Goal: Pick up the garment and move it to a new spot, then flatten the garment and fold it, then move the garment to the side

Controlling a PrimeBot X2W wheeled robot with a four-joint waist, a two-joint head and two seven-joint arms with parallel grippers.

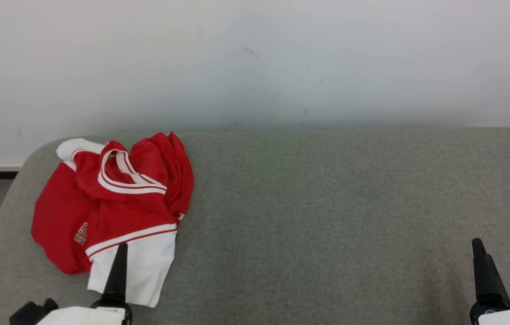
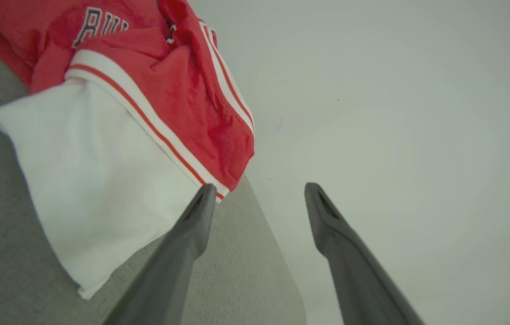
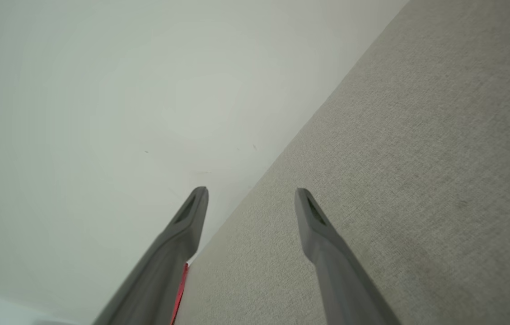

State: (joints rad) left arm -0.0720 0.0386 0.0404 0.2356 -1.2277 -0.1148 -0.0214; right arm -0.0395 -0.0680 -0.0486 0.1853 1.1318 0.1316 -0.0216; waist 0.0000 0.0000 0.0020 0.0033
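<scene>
The garment (image 1: 114, 203) lay in a crumpled heap on the left part of the grey fabric-covered worktop (image 1: 327, 203), close to its rounded far-left corner and just short of the pale wall (image 1: 255, 58) behind it. It was a bright red jersey with white parts. A broad white panel spread flat at the end nearest the robot, and a smaller white piece poked out at the far-left end. Bands of white trim with thin red lines ran across the middle and curved around a folded opening near the top of the heap. Dark letters edged in white showed on the red cloth, partly hidden in a fold; in the left wrist view they read as the start of a word. The red fabric was bunched and overlapped itself, with several deep creases. The left claw (image 2: 259, 189) stood open, its two dark fingers spread apart and empty. In the head view one finger rose in front of the white panel. Whether its tip touched the cloth could not be told. The right claw (image 3: 251, 192) was open too and held nothing. It was poised over bare grey fabric at the right side, well apart from the garment.
</scene>
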